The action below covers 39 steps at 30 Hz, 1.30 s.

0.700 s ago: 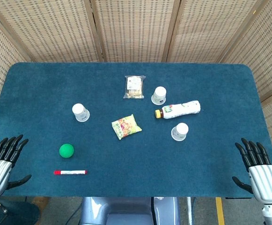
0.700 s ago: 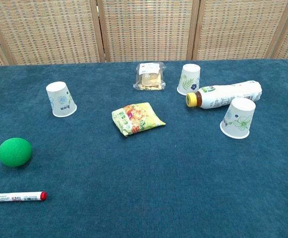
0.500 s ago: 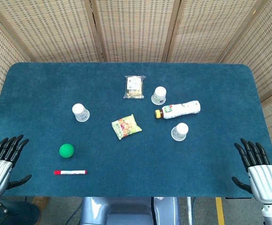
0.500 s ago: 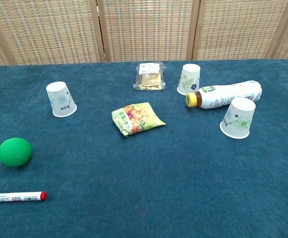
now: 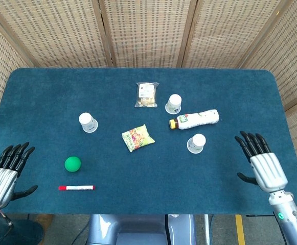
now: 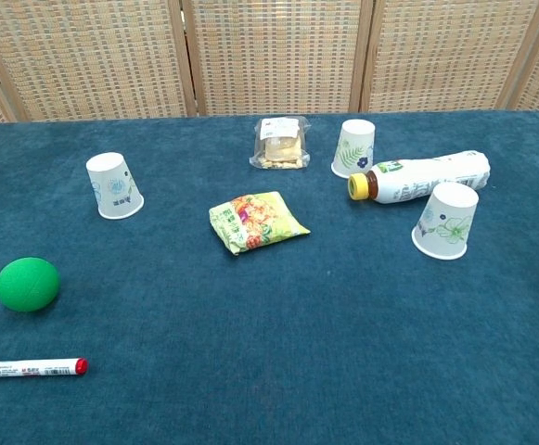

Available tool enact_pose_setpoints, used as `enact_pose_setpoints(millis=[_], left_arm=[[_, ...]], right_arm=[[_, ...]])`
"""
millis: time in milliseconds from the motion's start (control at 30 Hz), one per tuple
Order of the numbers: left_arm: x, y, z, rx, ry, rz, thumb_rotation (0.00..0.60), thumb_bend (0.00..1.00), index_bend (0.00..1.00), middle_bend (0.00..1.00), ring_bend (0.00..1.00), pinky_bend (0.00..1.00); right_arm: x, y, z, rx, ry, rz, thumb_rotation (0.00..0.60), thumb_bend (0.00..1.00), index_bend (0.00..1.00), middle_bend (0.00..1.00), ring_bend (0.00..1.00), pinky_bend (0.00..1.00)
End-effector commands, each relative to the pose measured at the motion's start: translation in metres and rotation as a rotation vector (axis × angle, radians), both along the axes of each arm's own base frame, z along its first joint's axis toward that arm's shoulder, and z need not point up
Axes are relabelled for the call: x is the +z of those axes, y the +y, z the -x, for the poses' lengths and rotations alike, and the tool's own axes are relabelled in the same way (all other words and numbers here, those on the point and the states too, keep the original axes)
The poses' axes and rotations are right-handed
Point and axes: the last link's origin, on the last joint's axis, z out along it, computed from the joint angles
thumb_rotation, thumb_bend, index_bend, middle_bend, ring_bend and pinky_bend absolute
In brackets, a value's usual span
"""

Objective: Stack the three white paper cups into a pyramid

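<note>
L hand [image 5: 5,171], R hand [image 5: 260,161]: fingers spread, holding nothing.

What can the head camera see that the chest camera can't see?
Only the head view shows the robot's left hand and right hand, both empty with fingers spread, and the whole table right down to its near edge.

Only the chest view shows the flower prints on the sides of the two right-hand cups.

Both show the three upside-down paper cups, the lying bottle, two snack packets, the green ball and the marker.
</note>
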Motion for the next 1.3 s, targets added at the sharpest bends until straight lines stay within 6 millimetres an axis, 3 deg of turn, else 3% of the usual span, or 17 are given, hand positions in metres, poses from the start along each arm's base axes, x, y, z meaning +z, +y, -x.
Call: enact_pose_setpoints(millis=[33,167,333,367,500,733,1033,1300], left_arm=[[-0.002,0.004,0.0,0.01,0.001,0.002,0.6,0.0,0.0,0.0,0.0,0.0],[-0.003,0.014,0.002,0.044,0.005,0.003,0.6,0.0,0.0,0.0,0.0,0.0],[-0.004,0.02,0.004,0.07,0.018,-0.007,0.6,0.0,0.0,0.0,0.0,0.0],[-0.005,0.023,0.006,0.086,0.02,-0.006,0.6,0.0,0.0,0.0,0.0,0.0],[-0.006,0.029,0.009,0.114,0.026,-0.006,0.6,0.0,0.0,0.0,0.0,0.0],[-0.004,0.041,0.016,0.168,0.027,-0.028,0.6,0.0,0.0,0.0,0.0,0.0],[-0.005,0.05,0.024,0.219,0.037,-0.031,0.6,0.0,0.0,0.0,0.0,0.0],[-0.006,0.054,0.026,0.235,0.042,-0.037,0.6,0.0,0.0,0.0,0.0,0.0]], right_arm=[[-0.002,-0.076,-0.053,0.031,-0.036,-0.082,0.6,0.0,0.03,0.0,0.0,0.0],[-0.021,-0.128,-0.089,0.02,-0.062,-0.123,0.6,0.0,0.05,0.0,0.0,0.0],[-0.043,-0.171,-0.116,-0.02,-0.09,-0.159,0.6,0.0,0.07,0.0,0.0,0.0],[-0.055,-0.187,-0.126,-0.035,-0.093,-0.172,0.6,0.0,0.07,0.0,0.0,0.0],[-0.085,-0.218,-0.14,-0.095,-0.091,-0.182,0.6,0.0,0.09,0.02,0.0,0.0],[-0.137,-0.252,-0.152,-0.165,-0.042,-0.219,0.6,0.04,0.1,0.06,0.0,0.03],[-0.166,-0.275,-0.142,-0.248,-0.019,-0.211,0.6,0.1,0.15,0.14,0.06,0.12],[-0.176,-0.285,-0.138,-0.286,-0.016,-0.189,0.6,0.21,0.2,0.2,0.13,0.21]])
